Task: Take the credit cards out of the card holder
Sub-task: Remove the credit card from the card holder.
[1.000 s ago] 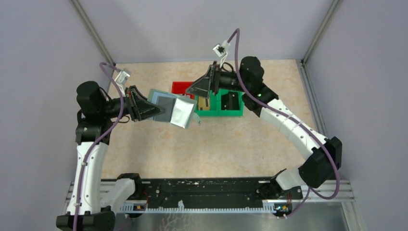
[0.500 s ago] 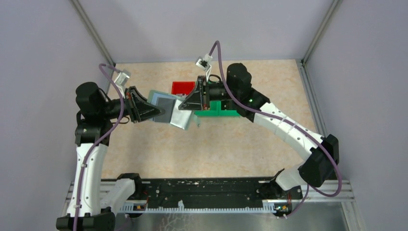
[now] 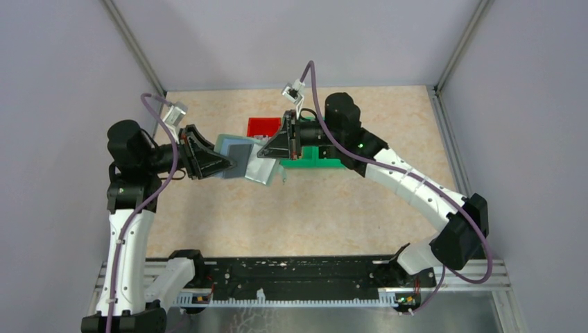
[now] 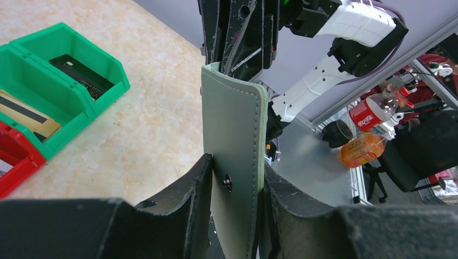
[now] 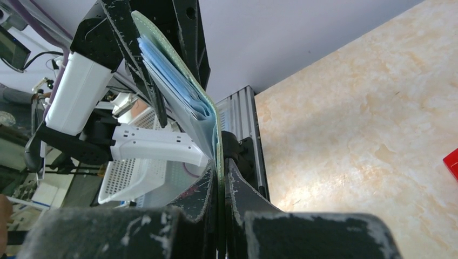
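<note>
Grip change: your R gripper (image 5: 220, 164) just clamped card holder (image 4: 232, 124) flap between its fingers; L gripper (image 4: 236, 170) holds other end. Dark card (image 3: 240, 151) not out yet.

The top view is bright and even, with soft light from above. The arms throw only faint, blurred shadows on the table (image 3: 333, 208), and nothing glares there. In the left wrist view the dark fingers (image 4: 178, 216) at the near edge are soft and out of focus, while the card holder (image 4: 232, 151) and the green bin (image 4: 65, 70) are sharp. In the right wrist view the near fingers (image 5: 259, 216) are blurred too, and the table carries a pale bright patch.
</note>
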Action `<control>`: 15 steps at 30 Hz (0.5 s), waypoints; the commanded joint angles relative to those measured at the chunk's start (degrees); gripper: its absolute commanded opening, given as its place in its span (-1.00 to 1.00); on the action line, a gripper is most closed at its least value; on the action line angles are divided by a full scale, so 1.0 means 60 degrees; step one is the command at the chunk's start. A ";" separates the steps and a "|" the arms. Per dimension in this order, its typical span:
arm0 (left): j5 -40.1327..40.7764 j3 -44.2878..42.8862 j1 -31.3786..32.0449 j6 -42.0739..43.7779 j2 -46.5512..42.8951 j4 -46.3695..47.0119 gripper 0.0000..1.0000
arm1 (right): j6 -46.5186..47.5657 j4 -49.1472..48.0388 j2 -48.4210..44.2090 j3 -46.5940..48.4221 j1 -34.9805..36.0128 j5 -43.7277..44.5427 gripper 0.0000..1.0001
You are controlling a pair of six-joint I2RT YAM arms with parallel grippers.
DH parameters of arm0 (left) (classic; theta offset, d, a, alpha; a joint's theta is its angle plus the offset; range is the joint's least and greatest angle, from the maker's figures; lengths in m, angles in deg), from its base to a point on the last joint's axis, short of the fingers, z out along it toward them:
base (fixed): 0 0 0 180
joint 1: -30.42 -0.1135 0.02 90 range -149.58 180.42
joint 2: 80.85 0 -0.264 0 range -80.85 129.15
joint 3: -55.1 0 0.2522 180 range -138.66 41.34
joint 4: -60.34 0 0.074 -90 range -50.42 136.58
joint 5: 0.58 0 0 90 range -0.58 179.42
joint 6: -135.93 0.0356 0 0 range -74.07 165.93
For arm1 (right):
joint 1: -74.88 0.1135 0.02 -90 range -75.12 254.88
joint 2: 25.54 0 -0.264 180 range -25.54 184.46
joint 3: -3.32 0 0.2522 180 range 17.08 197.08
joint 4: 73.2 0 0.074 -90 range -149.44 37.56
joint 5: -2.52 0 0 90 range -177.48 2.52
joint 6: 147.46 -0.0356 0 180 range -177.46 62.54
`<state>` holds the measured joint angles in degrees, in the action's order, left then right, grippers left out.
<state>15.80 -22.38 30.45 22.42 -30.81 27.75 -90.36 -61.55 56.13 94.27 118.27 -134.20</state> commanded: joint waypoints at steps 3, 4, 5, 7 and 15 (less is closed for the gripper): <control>-0.0476 -0.0117 0.0053 0.0063 -0.0182 0.0304 -0.24 | -0.0218 -0.0792 -0.0299 -0.0120 -0.0114 -0.0040 -1.00; -0.0525 -0.0129 0.0053 0.0065 -0.0188 0.0308 -0.24 | -0.0222 -0.0822 -0.0344 -0.0166 -0.0165 -0.0080 -1.00; -0.0573 -0.0156 0.0053 0.0073 -0.0169 0.0300 -0.23 | -0.0242 -0.0876 -0.0399 -0.0242 -0.0215 -0.0135 -1.00; -0.0668 -0.0185 0.0057 0.0102 -0.0165 0.0309 -0.24 | -0.0278 -0.0981 -0.0492 -0.0381 -0.0331 -0.0263 -1.00; -0.0656 -0.0175 0.0053 0.0095 -0.0165 0.0342 -0.24 | -0.0433 -0.1244 -0.0633 -0.0688 -0.0465 -0.0609 -1.00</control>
<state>13.35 -22.38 30.45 22.60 -31.16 28.19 -92.22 -64.32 55.28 89.81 115.93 -136.54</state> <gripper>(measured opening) 0.386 0.014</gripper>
